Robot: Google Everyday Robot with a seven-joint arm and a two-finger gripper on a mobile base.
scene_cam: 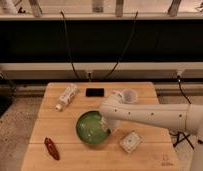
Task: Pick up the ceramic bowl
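- Ceramic bowl [91,128] sits on the worktop [40,127], front-centre, upright, green glossy inside showing.
- Gripper [107,126] is at the bowl's right rim, arm reaching in from the right; its tip overlaps the rim and the bowl interior.
- Jaws state: can't tell how far apart they are, or whether they have the rim between them; the white arm housing hides that.
- Step in hand, my read: rim grasp on the right side of the bowl.
- To do it well: 1 jaw inside the wall, 1 outside, seated deep on the rim before closing; glazed ceramic is slick, so a shallow pinch will likely slip.
- Lift straight up and keep the bowl level; a rim hold puts the weight off to one side, so expect it to tilt.
- Watch the white packet [130,141] just beside the bowl on the right.
- Count: 1 bowl, 1 clear cup [128,95], 1 bottle lying down [67,96], 1 black phone-like slab [95,92], 1 white packet, 1 reddish item [51,148], 2 cables [70,45] behind.
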